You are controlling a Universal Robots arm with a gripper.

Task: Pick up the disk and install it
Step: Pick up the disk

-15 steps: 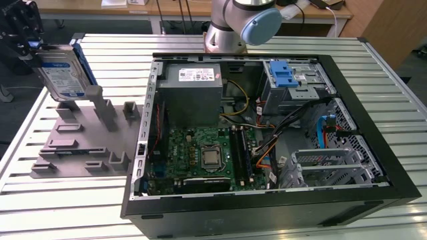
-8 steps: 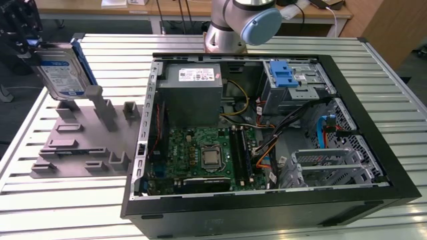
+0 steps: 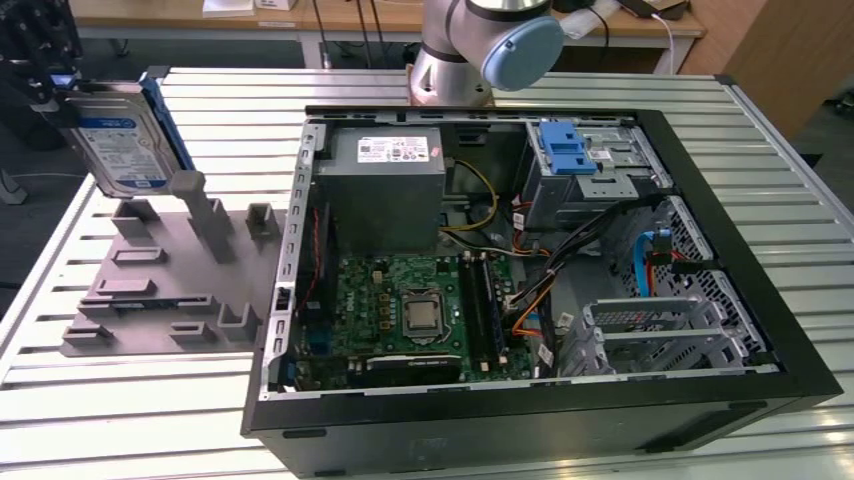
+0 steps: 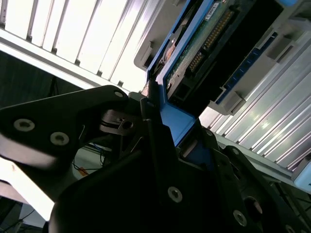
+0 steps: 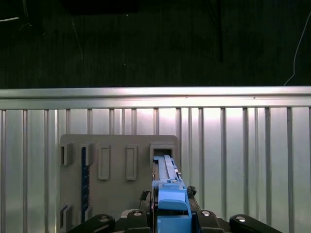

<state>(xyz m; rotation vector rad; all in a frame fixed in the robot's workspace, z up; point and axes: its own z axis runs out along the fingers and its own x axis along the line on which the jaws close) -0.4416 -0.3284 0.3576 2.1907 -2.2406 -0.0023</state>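
Observation:
The disk, silver with a white-and-blue label in a blue carrier frame, stands on edge over the back left of the grey holder block. My gripper is shut on its blue end at the exterior view's far left. In the first wrist view the disk's blue carrier runs out from my gripper toward a slot in the holder block. The second wrist view has the blue carrier's end clamped between my black fingers, the disk's green board side showing beyond them. Whether the disk still touches the block I cannot tell.
An open black computer case lies on the slatted metal table, to the exterior view's right of the block. Inside are a motherboard, a grey power supply, a drive bay with a blue latch and a metal cage. The arm's base stands behind the case.

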